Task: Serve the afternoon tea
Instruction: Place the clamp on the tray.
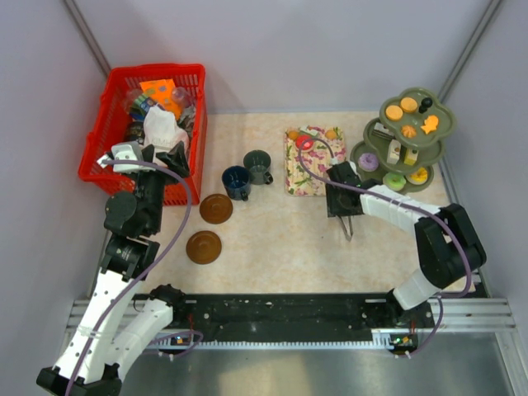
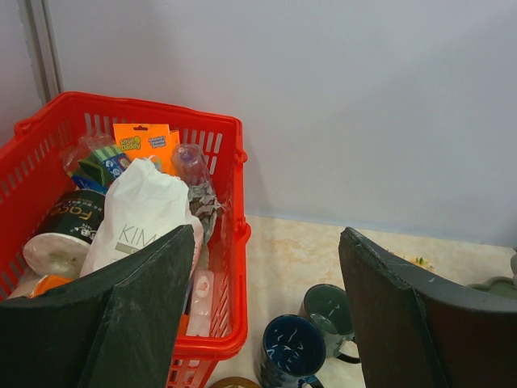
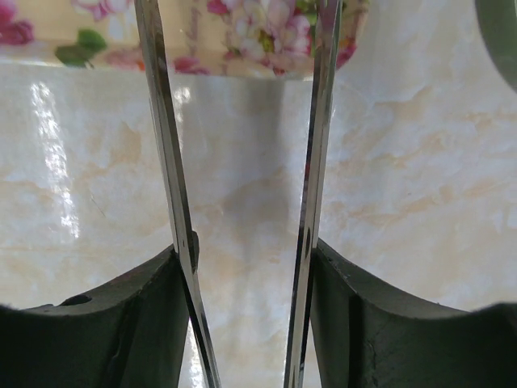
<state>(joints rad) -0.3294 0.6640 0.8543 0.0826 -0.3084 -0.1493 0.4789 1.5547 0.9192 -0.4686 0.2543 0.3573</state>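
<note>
Taking the flowered tray (image 1: 309,165) in the middle of the table as the mark, the red basket (image 1: 103,140) of odds and ends stands furthest to its left. The left gripper (image 2: 265,242) hangs above the basket's tray-side rim, jaws wide apart and empty, probably parked out of the way. Between basket and tray sit a brown saucer (image 1: 216,208) and a second saucer (image 1: 203,247), flat and bare, the second nearer the arms. This suggests the mugs are not yet served. The navy mug (image 1: 238,182) and the green mug (image 1: 258,166) stand upright just left of the tray, mouths up. The green one's handle is turned toward the tray's near corner. The tray's long side runs away from the arms, and a red doughnut (image 1: 304,143) and two orange pastries (image 1: 293,134) lie at its far end. At its near right corner the right gripper (image 3: 246,250) clamps both blades of the metal tongs (image 3: 161,162). The tongs run lengthwise near to far, open ends toward the tray and joined end back toward the arms, likely lined up for picking. Right of the tray the green stand (image 1: 404,140) rises upright, its tiers already carrying several pastries.
</note>
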